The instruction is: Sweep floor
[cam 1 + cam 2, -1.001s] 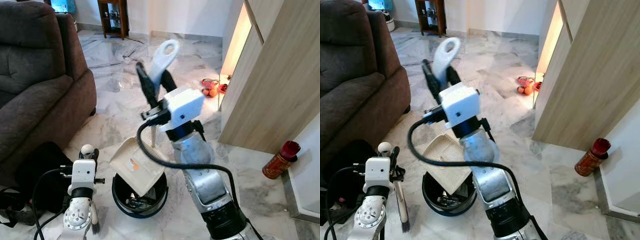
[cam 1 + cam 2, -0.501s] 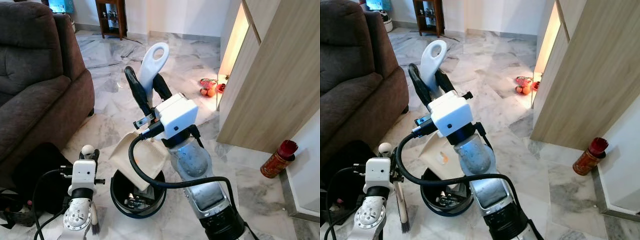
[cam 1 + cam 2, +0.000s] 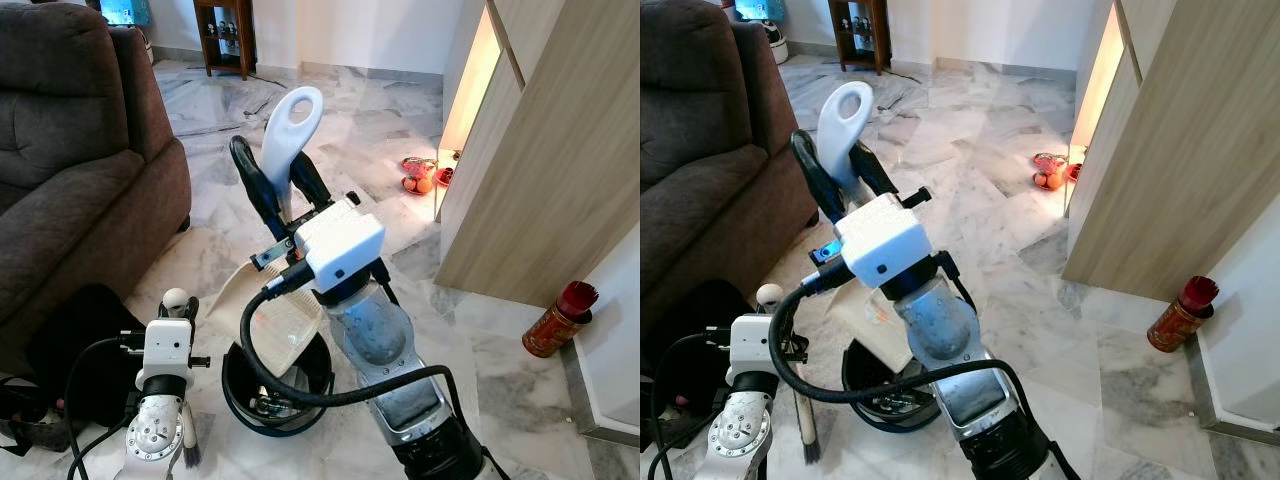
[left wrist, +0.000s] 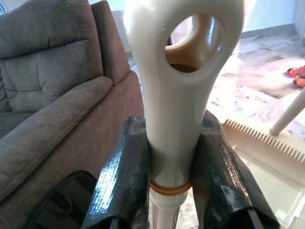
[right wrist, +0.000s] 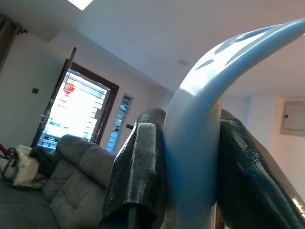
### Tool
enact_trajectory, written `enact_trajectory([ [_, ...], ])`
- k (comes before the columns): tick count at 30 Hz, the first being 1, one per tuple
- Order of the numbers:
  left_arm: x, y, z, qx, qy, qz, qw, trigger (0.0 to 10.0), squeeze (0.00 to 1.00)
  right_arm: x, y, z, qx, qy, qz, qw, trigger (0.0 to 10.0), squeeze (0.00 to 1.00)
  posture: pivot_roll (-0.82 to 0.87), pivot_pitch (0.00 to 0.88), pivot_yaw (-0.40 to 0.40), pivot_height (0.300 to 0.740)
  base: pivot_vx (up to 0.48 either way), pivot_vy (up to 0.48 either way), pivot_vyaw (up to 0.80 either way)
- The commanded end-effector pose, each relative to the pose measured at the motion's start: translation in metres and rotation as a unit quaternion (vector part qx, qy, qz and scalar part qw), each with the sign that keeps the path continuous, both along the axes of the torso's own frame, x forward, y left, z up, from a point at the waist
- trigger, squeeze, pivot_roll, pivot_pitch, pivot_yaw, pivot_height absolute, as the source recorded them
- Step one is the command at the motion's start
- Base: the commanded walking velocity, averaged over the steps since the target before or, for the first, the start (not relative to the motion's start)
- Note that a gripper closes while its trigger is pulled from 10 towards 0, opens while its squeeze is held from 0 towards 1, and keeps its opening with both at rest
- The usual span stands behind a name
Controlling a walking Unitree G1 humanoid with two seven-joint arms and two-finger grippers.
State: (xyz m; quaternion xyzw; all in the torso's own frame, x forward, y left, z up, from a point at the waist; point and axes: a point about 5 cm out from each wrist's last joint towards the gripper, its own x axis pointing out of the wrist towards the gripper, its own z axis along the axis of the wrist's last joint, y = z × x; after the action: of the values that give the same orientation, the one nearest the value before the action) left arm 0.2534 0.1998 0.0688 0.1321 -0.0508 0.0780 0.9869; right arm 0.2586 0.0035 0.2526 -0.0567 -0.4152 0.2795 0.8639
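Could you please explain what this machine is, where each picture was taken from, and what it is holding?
This is a humanoid house robot with two silver arms, each ending in two long black fingers. The two wide pictures come from cameras in its head, looking down at the marble floor. The two close-ups come from cameras on its wrists, looking along the fingers.

The right gripper is shut on the looped handle of a white dustpan, which is tilted over a black bin. The left gripper is shut on a cream-handled brush, bristles down by the floor. Nearby stand a brown sofa, a wooden cabinet and a red can.
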Motion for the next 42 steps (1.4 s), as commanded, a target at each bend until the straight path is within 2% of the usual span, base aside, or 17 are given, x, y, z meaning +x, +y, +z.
enact_trajectory([
  [1, 0.002, 0.0013, 0.0101, 0.008, -0.024, -0.004, 1.0, 10.0, 0.0, -0.0131, -0.0001, 0.0212, 0.018, -0.068, 0.009, 0.997, 10.0, 0.0, 0.18, 0.07, 0.008, 0.74, 0.0, 0.0, 0.0],
  [10, 0.0023, 0.0009, 0.0103, 0.008, -0.024, -0.005, 1.0, 10.0, 0.0, -0.0154, 0.002, 0.021, -0.005, -0.093, 0.001, 0.996, 10.0, 0.0, 0.18, 0.07, 0.007, 0.74, 0.0, 0.0, 0.0],
  [16, 0.0029, 0.0009, 0.0092, 0.008, -0.023, -0.004, 1.0, 10.0, 0.0, -0.0134, 0.0015, 0.0201, 0.014, -0.07, 0.011, 0.997, 10.0, 0.0, 0.18, 0.076, 0.006, 0.74, 0.0, 0.0, 0.0],
  [29, 0.0029, 0.0011, 0.0095, 0.007, -0.023, -0.003, 1.0, 10.0, 0.0, -0.013, -0.0021, 0.023, -0.005, -0.106, -0.016, 0.994, 10.0, 0.0, 0.18, 0.078, 0.006, 0.74, 0.0, 0.0, 0.0],
  [42, 0.0039, 0.001, 0.0102, 0.007, -0.023, -0.004, 1.0, 10.0, 0.0, -0.0116, -0.0011, 0.0213, -0.01, -0.102, -0.017, 0.995, 10.0, 0.0, 0.18, 0.083, 0.007, 0.74, 0.0, 0.0, 0.0],
])
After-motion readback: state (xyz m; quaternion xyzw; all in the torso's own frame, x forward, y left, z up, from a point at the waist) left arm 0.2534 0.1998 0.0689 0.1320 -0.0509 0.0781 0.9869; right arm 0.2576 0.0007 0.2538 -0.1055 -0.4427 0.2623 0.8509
